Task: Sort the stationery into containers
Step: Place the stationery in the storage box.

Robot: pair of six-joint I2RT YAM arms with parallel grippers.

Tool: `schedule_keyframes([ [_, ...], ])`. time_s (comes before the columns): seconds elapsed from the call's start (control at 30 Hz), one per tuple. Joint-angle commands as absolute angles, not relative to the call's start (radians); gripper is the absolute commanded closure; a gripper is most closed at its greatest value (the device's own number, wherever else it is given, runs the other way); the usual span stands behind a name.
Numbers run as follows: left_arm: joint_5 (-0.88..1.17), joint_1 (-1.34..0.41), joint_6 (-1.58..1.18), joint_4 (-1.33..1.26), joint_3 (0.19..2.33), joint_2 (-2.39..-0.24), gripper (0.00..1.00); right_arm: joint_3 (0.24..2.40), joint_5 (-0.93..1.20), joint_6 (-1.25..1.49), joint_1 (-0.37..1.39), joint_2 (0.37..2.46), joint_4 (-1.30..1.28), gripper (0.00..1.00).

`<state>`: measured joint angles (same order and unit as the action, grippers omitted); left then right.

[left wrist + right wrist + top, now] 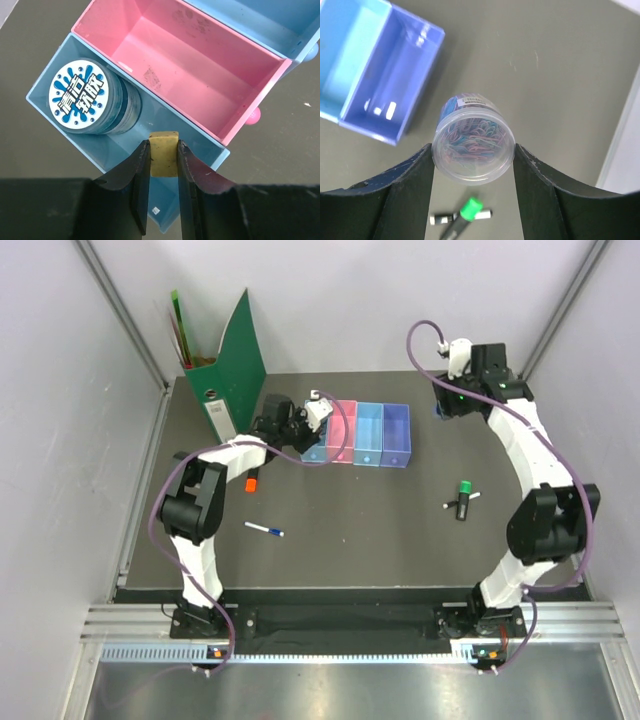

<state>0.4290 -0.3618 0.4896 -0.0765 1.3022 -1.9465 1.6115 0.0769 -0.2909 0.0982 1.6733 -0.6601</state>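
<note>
My left gripper (164, 144) is shut on a small yellowish eraser block (164, 161) and holds it over the blue tray (50, 131). A round bluish disc tub (82, 97) with a splash label lies in that tray. The pink tray (190, 55) beside it is empty. My right gripper (472, 151) is shut on a clear round tub of coloured paper clips (472, 134), above the table to the right of the purple tray (390, 85). The green-capped marker (468, 211) lies below it. The orange highlighter (252, 481) and the white pen (264, 529) lie on the mat.
The four trays (369, 435) stand in a row at the back centre. A tall green file folder (235, 370) stands at the back left beside the left arm. A small black-and-white item (441, 219) lies under the marker. The mat's right edge shows in the right wrist view.
</note>
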Motion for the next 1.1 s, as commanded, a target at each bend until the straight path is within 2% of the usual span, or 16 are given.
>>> schedule_keyframes([
  [0.0, 0.439, -0.367, 0.500, -0.083, 1.330, -1.957, 0.70, 1.745, 0.103, -0.281, 0.139, 1.752, -0.600, 0.59],
  [0.07, 0.436, -0.365, 0.500, -0.081, 1.333, -1.962, 0.68, 1.794, 0.107, -0.285, 0.153, 1.805, -0.594, 0.59],
  [0.2, 0.431, -0.367, 0.491, -0.081, 1.342, -1.965, 0.49, 1.870, 0.113, -0.288, 0.195, 1.896, -0.588, 0.59],
  [0.23, 0.430, -0.365, 0.488, -0.081, 1.345, -1.965, 0.41, 1.879, 0.115, -0.287, 0.199, 1.923, -0.581, 0.59],
  [0.33, 0.428, -0.367, 0.482, -0.077, 1.353, -1.960, 0.34, 1.914, 0.117, -0.287, 0.227, 1.972, -0.571, 0.59],
  [0.7, 0.436, -0.368, 0.449, -0.058, 1.371, -1.945, 0.30, 1.960, 0.124, -0.275, 0.308, 2.077, -0.554, 0.59],
  [1.07, 0.422, -0.365, 0.416, -0.038, 1.344, -1.829, 0.29, 1.951, 0.106, -0.272, 0.313, 2.108, -0.548, 0.59],
])
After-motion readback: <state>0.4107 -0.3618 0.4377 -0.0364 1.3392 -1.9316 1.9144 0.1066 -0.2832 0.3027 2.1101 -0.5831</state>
